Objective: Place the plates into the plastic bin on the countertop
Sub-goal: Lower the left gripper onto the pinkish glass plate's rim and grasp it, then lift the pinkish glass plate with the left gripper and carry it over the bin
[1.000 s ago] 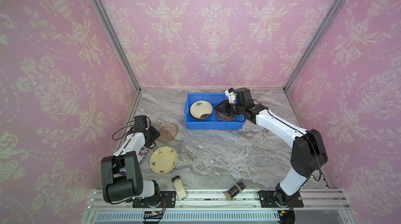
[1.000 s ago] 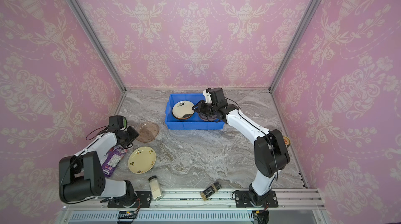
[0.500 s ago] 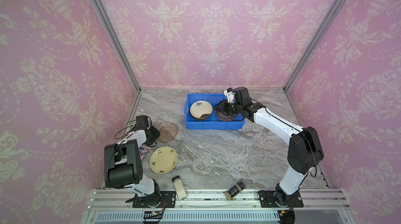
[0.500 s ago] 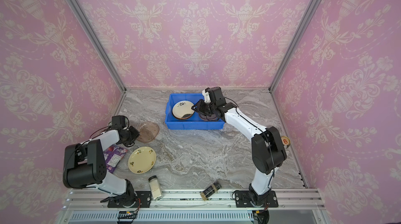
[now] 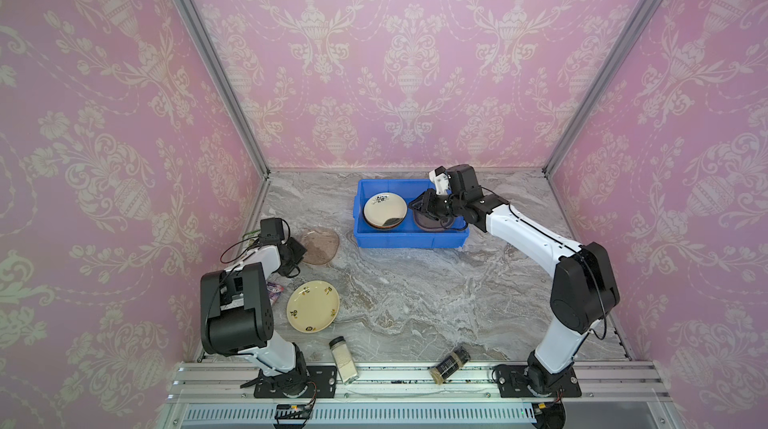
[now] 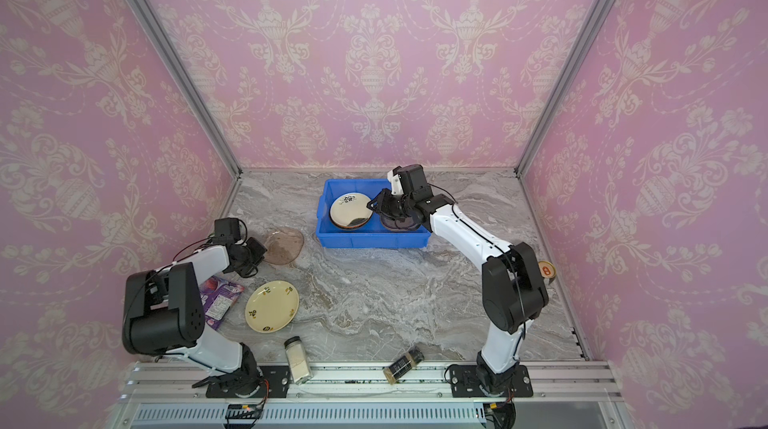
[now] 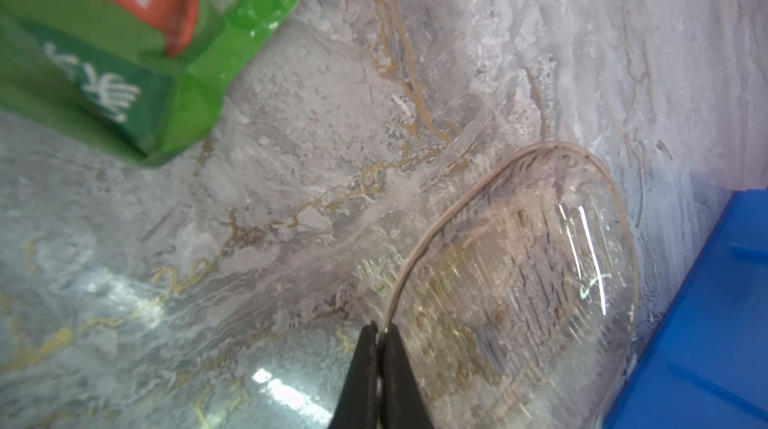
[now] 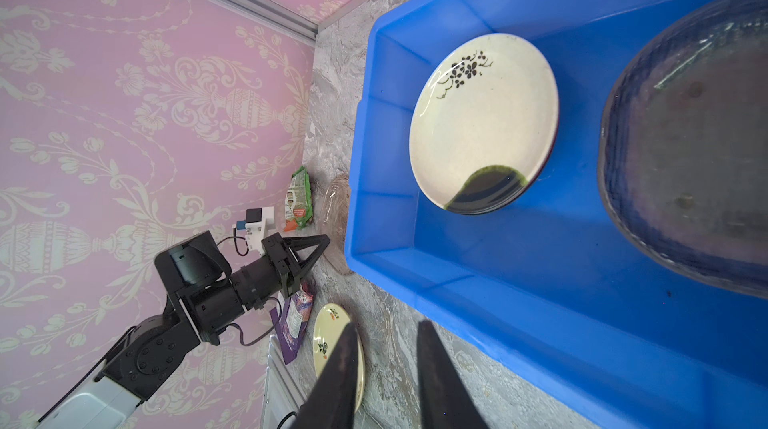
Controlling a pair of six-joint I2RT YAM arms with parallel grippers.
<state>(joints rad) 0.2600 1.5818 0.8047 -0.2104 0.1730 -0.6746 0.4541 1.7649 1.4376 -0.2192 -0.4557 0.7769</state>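
The blue plastic bin [image 5: 409, 242] stands at the back of the marble countertop [image 5: 415, 302]. Inside it a cream plate with a dark flower motif [image 5: 385, 208] tops a stack, and a greyish glass plate [image 5: 432, 224] lies to its right. My right gripper [image 5: 419, 206] hovers over the bin between them, open and holding nothing [image 8: 386, 325]. Left of the bin a translucent pinkish glass plate [image 5: 320, 246] lies on the countertop, and my left gripper [image 5: 300, 249] is shut on its near rim [image 7: 380, 329]. A pale yellow plate [image 5: 313, 305] lies nearer the front left.
A purple snack packet [image 6: 220, 300] lies beside the left arm and a green packet [image 7: 104, 32] near the left wall. Two spice jars [image 5: 343, 359] [image 5: 449, 364] lie at the front edge. A small orange round object [image 6: 547, 269] sits by the right wall.
My left gripper's jaws have closed onto the rim of the pinkish glass plate. The right gripper has stayed over the bin, shifting only slightly.
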